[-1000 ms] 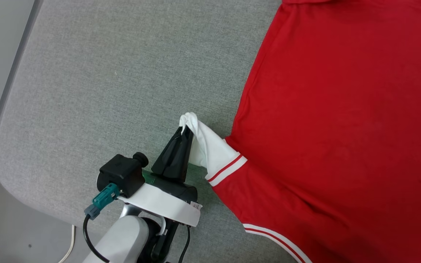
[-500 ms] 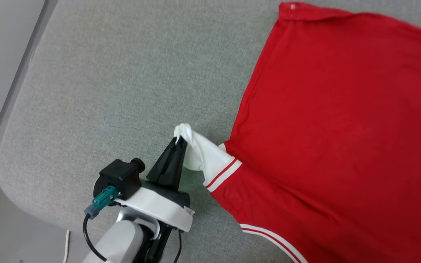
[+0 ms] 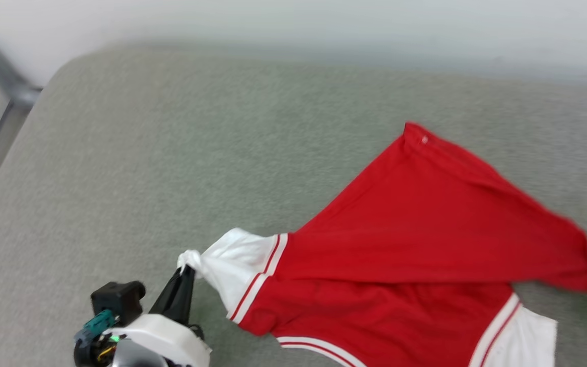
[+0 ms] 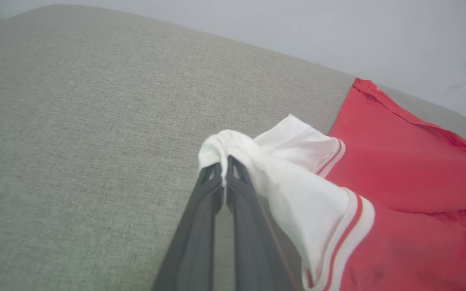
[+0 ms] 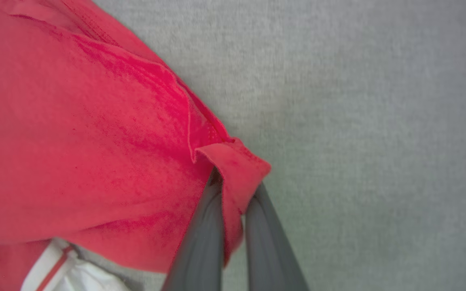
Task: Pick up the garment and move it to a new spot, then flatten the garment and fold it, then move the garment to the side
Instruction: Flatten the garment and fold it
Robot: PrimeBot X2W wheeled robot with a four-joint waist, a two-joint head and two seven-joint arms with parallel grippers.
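The left end effector [image 3: 186, 272] is reaching up from the lower left of the head view. Its dark fingers [image 4: 200, 226] are pressing together and pinching the bunched end of the white sleeve [image 3: 232, 260]. The right end effector [image 5: 233, 190] is angling in from the far right, its fingers closing on the red hem corner [image 5: 237, 165]. The garment [image 3: 416, 229] is stretching between both grips, with a red panel pulling taut above the part lying on the grey fabric-covered counter [image 3: 171, 153].
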